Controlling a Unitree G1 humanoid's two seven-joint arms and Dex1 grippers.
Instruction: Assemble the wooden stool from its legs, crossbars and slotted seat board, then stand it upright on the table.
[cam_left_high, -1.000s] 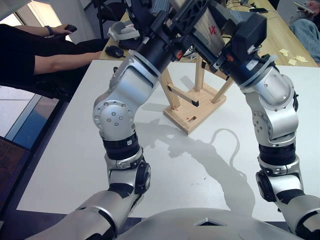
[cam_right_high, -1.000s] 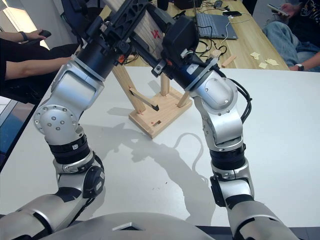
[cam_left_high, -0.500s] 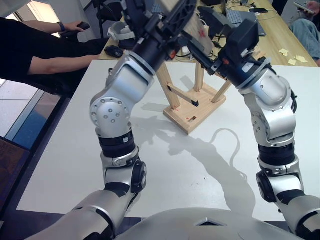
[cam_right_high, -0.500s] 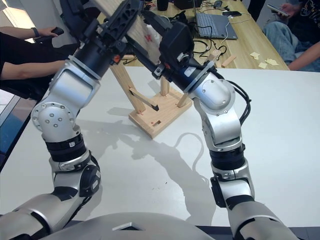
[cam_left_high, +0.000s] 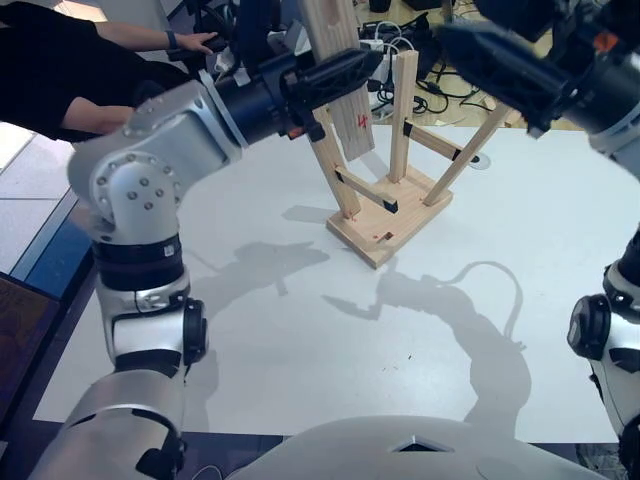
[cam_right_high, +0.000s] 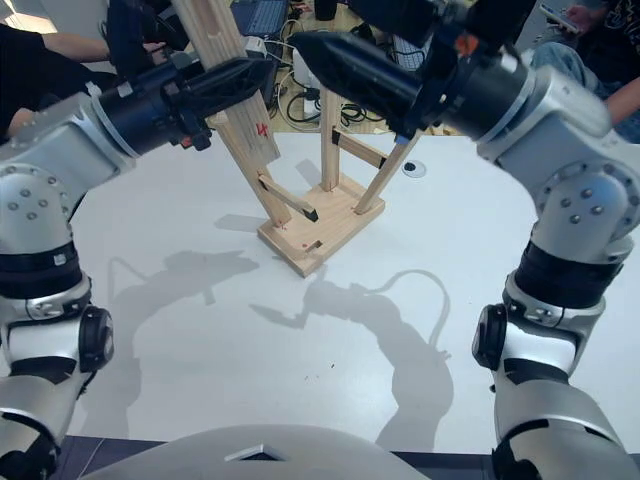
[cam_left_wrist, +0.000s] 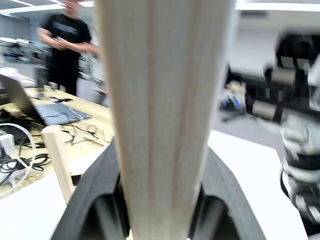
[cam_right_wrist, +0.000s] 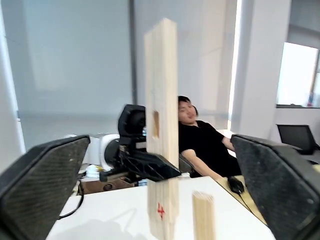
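1. Your left gripper (cam_left_high: 345, 72) had its fingers pinching the loose leg (cam_left_high: 330, 30), held high and near upright above the left side of the upturned stool (cam_right_high: 315, 215).
2. Your right gripper (cam_right_high: 345, 60) hovered just across from it, fingers spread wide, holding nothing.
3. The seat (cam_left_high: 385, 235) lay flat on the tabletop (cam_left_high: 300, 340), with three legs (cam_left_high: 402, 110) standing in it and one crossbar joining two of them, another jutting free from the left leg.
4. To do this step cleanly, you needed to bring that leg down to the free slot, seemingly at the seat's near corner, matching its neighbours' tilt.
5. You'd have done well to steady the seat or the leg's lower end with the right gripper before pressing, so the crossbar ends lined up and nothing jammed.
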